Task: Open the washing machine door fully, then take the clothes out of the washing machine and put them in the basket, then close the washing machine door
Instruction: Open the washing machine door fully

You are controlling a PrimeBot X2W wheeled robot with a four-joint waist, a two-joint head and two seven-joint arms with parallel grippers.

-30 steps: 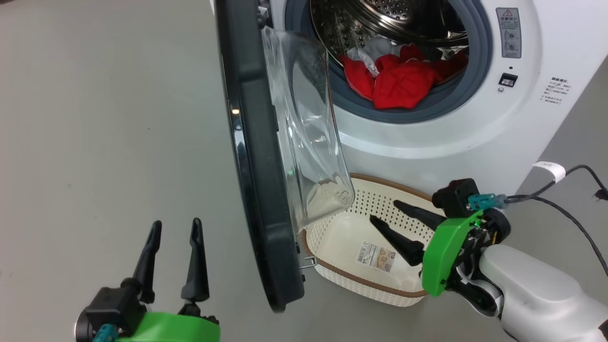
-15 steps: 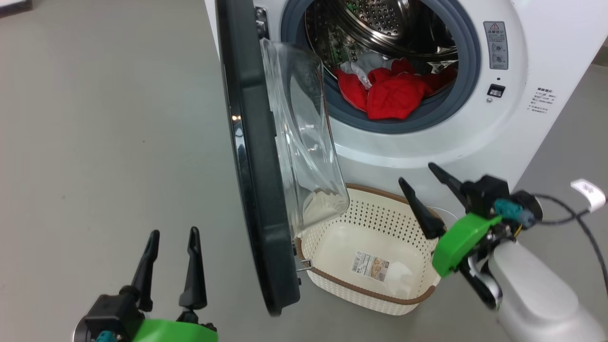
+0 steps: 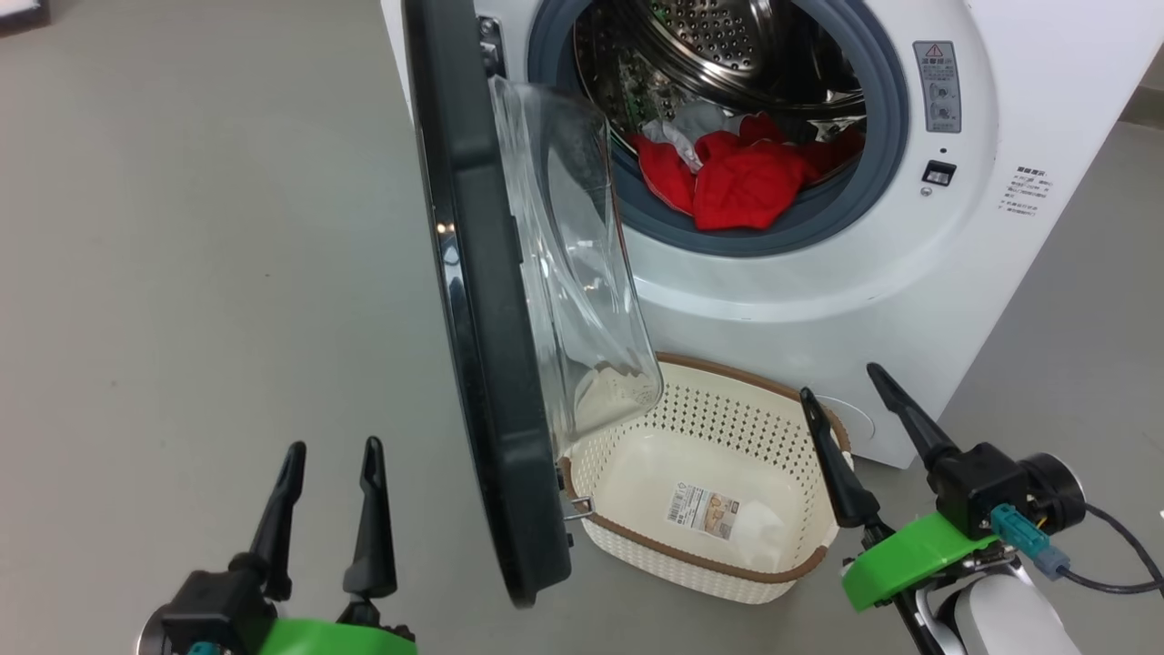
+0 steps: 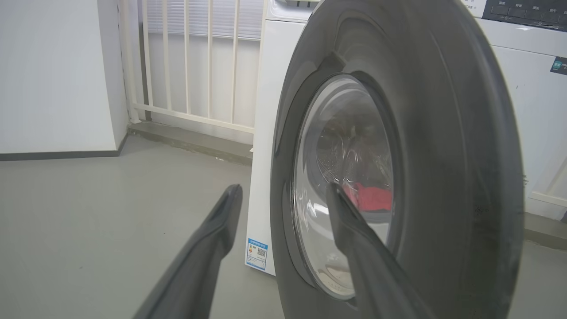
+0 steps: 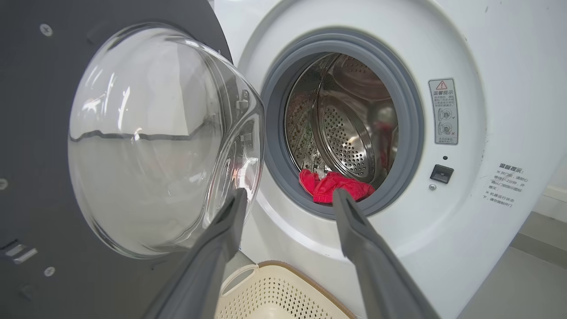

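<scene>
The white washing machine stands with its door swung out edge-on toward me, the glass bowl facing right. Red and white clothes lie at the drum's front lip, also seen as red clothes in the right wrist view. The cream basket sits on the floor below the opening, holding only its bottom label. My right gripper hangs open by the basket's right end, apart from it. My left gripper stays open at the lower left, facing the door's outer side.
Grey floor spreads to the left of the door. A black cable trails from my right wrist at the lower right. A white railing and a wall stand beyond the machine in the left wrist view.
My right gripper swung from over the basket's inside out to its right end, fingers turning upward, still open. The head camera shifted slightly. The left gripper stayed put.
</scene>
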